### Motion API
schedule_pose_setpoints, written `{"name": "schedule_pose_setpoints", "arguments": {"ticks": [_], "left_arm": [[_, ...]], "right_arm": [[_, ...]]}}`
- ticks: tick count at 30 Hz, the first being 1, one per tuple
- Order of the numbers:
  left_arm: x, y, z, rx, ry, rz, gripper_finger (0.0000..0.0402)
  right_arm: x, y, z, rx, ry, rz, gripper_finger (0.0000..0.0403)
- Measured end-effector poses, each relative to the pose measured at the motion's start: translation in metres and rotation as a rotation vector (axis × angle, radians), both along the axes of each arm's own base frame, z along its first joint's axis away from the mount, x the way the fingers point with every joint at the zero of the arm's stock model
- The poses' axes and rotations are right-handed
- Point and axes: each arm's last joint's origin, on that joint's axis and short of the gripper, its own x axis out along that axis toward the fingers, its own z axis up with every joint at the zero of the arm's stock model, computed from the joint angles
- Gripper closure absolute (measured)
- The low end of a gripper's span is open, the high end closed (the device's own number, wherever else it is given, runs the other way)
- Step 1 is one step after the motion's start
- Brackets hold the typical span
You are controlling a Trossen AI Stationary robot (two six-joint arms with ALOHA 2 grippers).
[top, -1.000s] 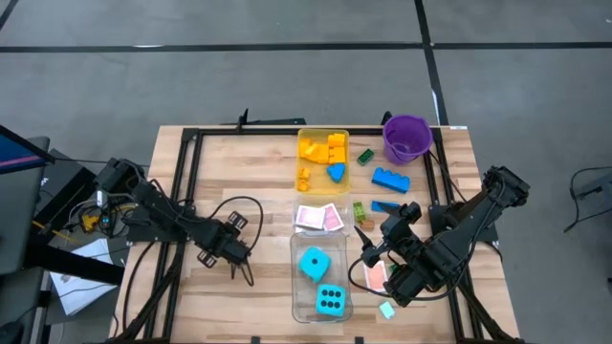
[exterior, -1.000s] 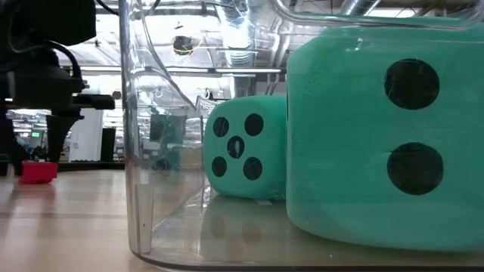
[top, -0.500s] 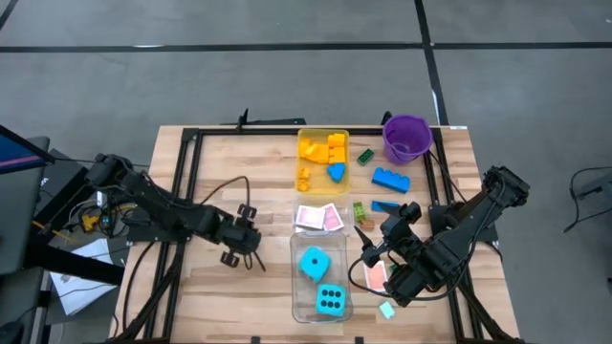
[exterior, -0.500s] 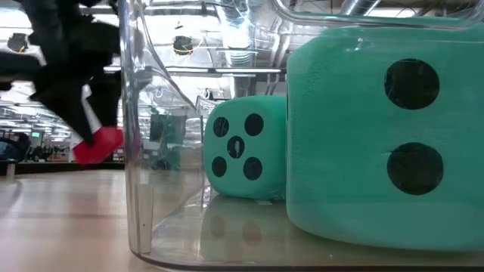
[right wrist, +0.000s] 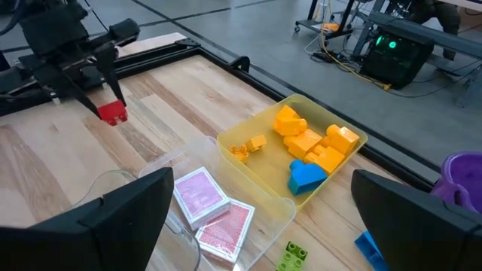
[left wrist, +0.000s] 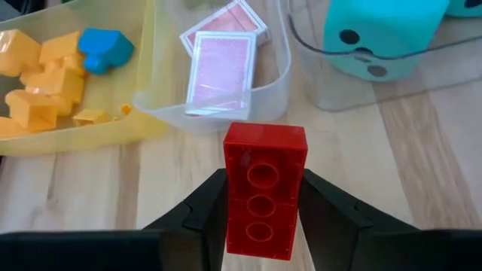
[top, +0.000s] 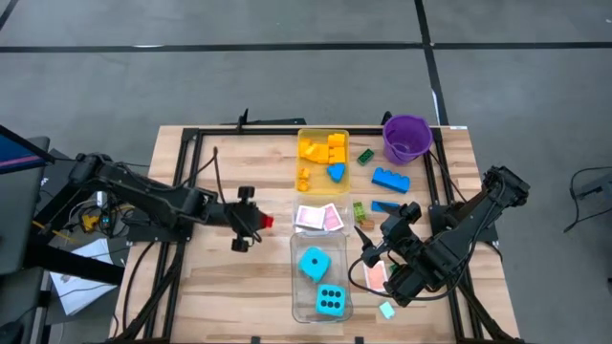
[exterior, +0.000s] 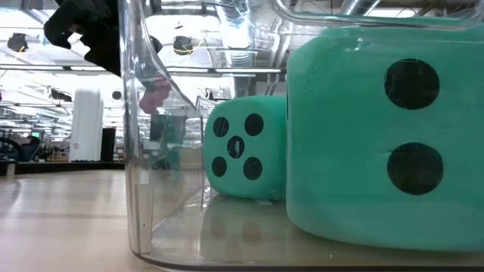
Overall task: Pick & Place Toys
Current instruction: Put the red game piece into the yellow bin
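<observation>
Left wrist view, left fingers (left wrist: 263,214) clamping red brick (left wrist: 263,188) near card tray (left wrist: 282,71), right fingers (right wrist: 256,218) wide

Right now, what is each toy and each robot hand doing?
Left gripper: fingers shut on the red brick, held above the table.
Red brick: gripped, off the wood.
Right gripper: fingers open, empty, beside the dice tray.
Two dice: resting in the clear tray.
Playing cards: lying face down in a tray.
Yellow pieces: piled in the yellow tray.
Purple bucket: upright.
</observation>
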Motion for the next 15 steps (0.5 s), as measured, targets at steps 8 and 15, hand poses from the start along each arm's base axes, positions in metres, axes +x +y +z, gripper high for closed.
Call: {"name": "schedule_pose_setpoints", "arguments": {"ticks": [8,15], "left_arm": [[0.008,0.004,0.007,0.042,-0.092,-0.038,0.0272],[0.035,0.03,0.026,0.14,-0.348,-0.021,0.0273]], "right_arm": [[0.0,0.0,0.0,-0.001,0.001,0.0,0.0005],[0.0,0.0,0.0,-0.001,0.0,0.0,0.0005]]}}
